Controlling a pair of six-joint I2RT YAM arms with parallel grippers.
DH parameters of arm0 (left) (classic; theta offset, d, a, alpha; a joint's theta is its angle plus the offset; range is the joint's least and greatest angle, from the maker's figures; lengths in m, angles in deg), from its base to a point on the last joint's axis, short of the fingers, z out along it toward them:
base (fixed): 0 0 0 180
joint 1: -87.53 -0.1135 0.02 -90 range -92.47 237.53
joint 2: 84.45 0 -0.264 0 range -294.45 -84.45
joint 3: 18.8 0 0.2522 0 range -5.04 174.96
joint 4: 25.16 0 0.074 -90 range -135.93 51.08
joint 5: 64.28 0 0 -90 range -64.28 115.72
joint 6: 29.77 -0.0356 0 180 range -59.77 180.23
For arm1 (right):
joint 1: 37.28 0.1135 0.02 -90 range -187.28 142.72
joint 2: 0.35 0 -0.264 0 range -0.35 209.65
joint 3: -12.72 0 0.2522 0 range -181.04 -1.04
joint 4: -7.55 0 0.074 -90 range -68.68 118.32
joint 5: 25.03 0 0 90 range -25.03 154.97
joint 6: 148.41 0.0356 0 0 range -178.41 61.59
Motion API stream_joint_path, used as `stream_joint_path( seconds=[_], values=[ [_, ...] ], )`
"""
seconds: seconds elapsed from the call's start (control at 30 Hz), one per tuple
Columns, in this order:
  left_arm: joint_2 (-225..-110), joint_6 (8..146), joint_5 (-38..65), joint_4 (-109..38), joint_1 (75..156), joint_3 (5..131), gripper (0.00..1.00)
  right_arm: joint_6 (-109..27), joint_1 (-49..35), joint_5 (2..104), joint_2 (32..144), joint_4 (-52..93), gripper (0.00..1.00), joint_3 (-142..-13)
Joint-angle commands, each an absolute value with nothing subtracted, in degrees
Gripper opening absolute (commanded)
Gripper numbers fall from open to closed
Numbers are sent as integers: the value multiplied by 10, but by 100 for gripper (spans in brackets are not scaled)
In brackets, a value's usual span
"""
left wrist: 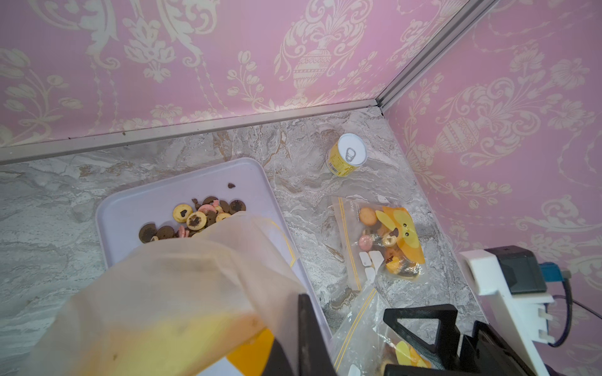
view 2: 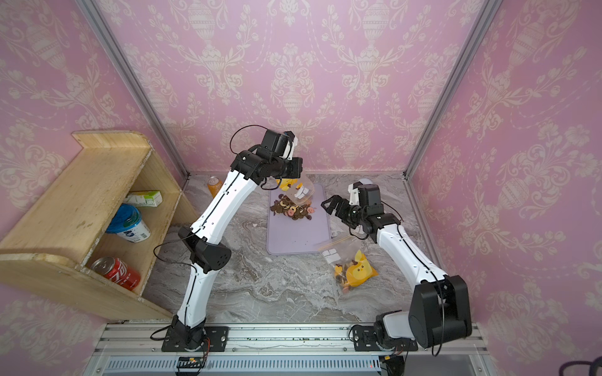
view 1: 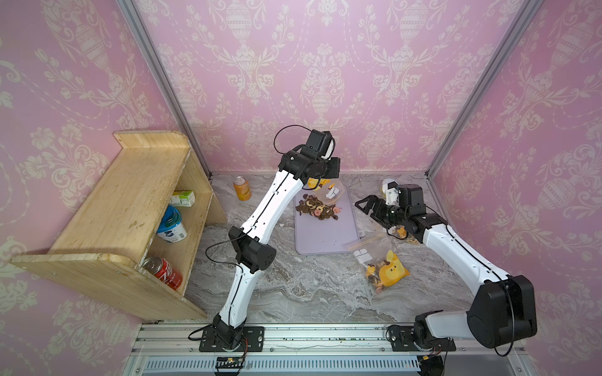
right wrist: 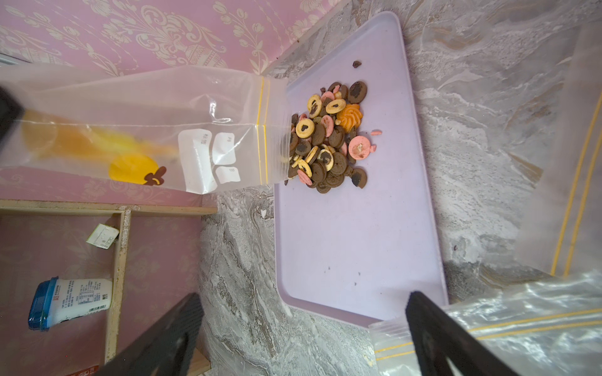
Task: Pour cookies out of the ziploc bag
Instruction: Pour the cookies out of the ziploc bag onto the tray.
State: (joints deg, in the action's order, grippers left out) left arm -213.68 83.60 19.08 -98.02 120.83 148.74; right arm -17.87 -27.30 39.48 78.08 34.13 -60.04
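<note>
Left gripper (left wrist: pixel 304 322) clamps the closed end of the tilted ziploc bag (right wrist: pixel 163 130). Its mouth hangs above the cookies (right wrist: pixel 329 140) heaped at the far end of the lavender tray (right wrist: pixel 358 244). The bag's white label panels carry small, illegible characters. Right gripper (view 1: pixel 366 204) is spread wide and empty beside the tray.

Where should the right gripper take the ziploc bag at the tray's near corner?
Probably by the ziploc bag's bottom edge, nearest the robot, from above. The cookies bunch at that end and the zip end faces the tray, so lifting there should tip them out.
</note>
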Motion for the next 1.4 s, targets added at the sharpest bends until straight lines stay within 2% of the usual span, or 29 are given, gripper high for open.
stream_joint_path(
  seconds=[0.0,0.17,0.43,0.63,0.9,1.13,1.23,1.37],
  values=[
    [-2161,822,210,-992,1212,1465,0,-179,-277,405,769,347,100,-596],
    [-2175,819,201,-949,1213,1408,0,-182,-278,407,765,352,100,-596],
    [-2173,799,202,-966,1204,1454,0,-180,-281,404,766,348,100,-597],
    [-2133,782,233,-1001,1162,1452,0,-172,-281,399,764,348,100,-596],
    [-2023,766,258,-925,1066,1294,0,-164,-282,394,755,346,100,-597],
    [-1995,749,257,-873,1003,1243,0,-161,-281,393,752,346,100,-598],
    [-1961,737,257,-798,1000,1136,0,-161,-281,395,747,346,100,-591],
    [-1878,766,283,-652,1000,917,0,-162,-282,396,739,345,100,-576]
  ],
)
